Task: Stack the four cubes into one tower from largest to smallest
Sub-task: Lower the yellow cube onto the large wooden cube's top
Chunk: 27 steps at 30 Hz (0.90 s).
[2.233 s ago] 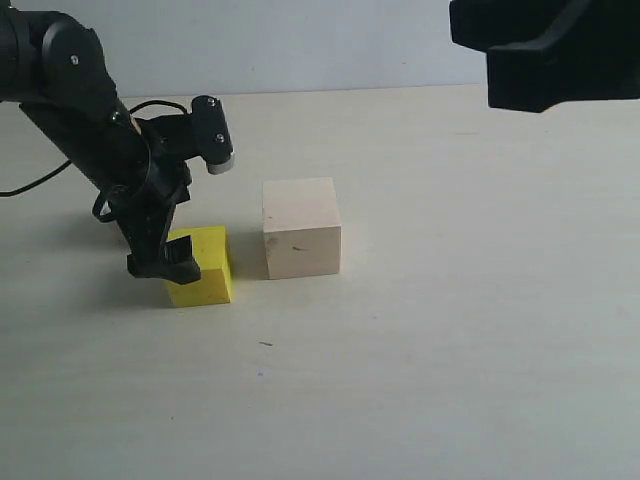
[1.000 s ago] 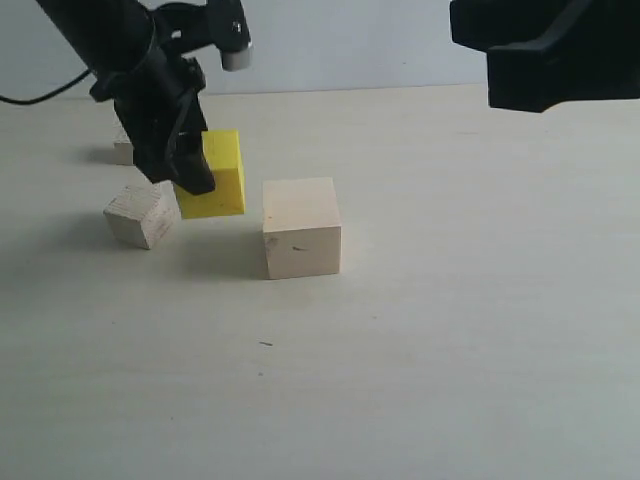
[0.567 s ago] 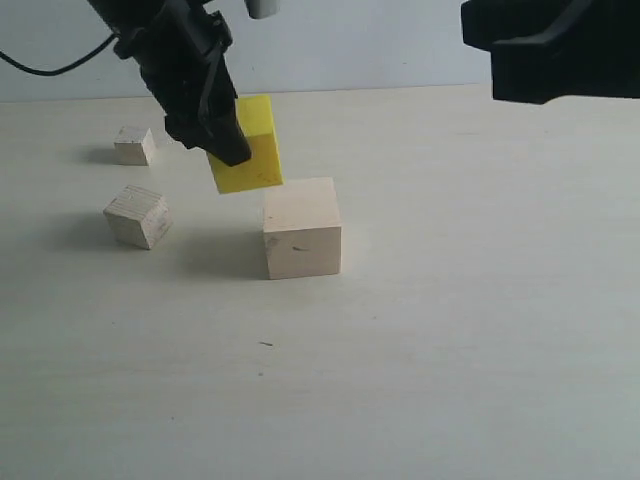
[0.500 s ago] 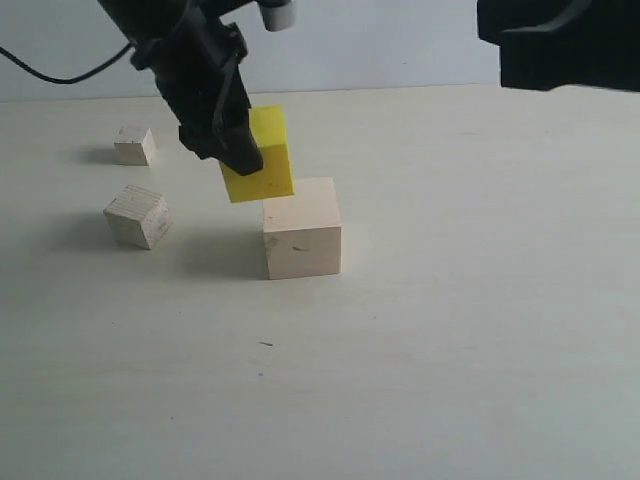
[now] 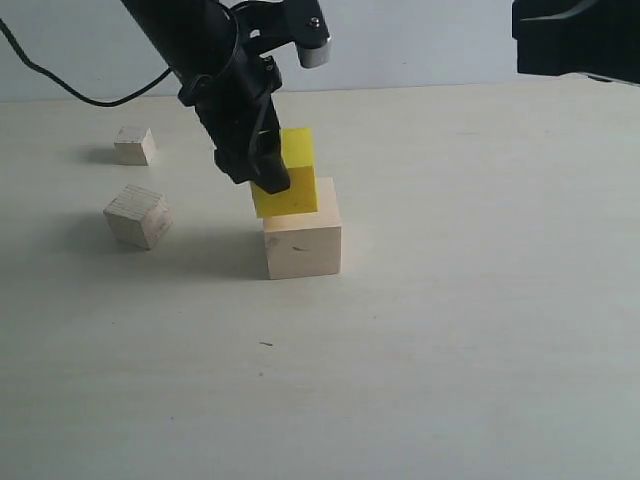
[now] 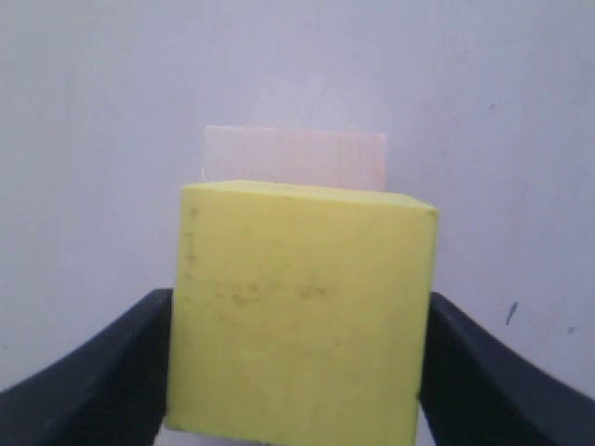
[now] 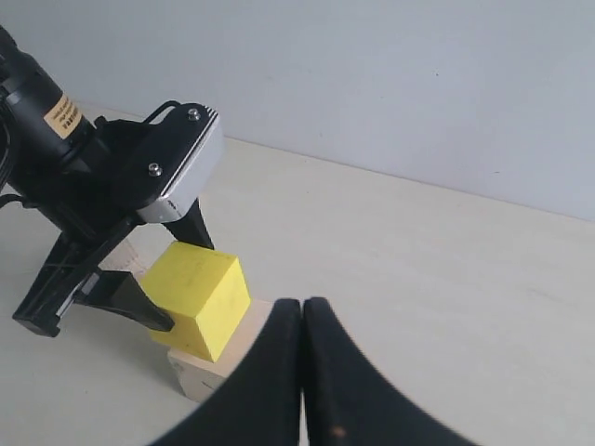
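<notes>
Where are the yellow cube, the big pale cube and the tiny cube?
yellow cube [image 5: 300, 195], exterior view, front face.
big pale cube [image 5: 303, 250], exterior view, front face.
tiny cube [image 5: 131, 151], exterior view, front face.

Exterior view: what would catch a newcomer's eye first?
The bright yellow cube, held tilted in the black left gripper, hangs just over the top of the large pale wood cube in the middle of the table. To their left, the smaller grainy grey-tan wood cube and the tiny pale wood cube sit apart from each other.
</notes>
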Motion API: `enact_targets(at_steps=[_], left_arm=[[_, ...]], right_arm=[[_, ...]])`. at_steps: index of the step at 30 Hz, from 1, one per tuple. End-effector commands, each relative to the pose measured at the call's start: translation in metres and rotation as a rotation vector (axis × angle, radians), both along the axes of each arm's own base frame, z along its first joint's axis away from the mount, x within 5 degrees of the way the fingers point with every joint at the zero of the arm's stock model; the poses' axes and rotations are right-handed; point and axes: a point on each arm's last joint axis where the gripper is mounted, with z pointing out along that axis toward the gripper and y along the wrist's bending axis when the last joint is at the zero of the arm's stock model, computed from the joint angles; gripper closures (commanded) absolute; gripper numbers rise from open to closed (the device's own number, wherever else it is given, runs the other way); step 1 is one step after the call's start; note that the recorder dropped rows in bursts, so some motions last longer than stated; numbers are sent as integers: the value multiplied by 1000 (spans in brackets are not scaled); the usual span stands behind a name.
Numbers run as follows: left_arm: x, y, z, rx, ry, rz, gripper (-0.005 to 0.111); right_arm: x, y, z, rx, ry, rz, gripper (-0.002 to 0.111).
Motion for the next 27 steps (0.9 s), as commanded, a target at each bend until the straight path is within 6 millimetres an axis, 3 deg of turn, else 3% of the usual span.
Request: enact_targets(at_steps=[1,27], left_arm=[[6,-5,0,-20,-26,-5,107],[17,-13,-8,7,11,-19,107]], right_arm=[[1,-1,0,-4,-8,-4,108],[1,-1,0,-2,-12,-3,108]])
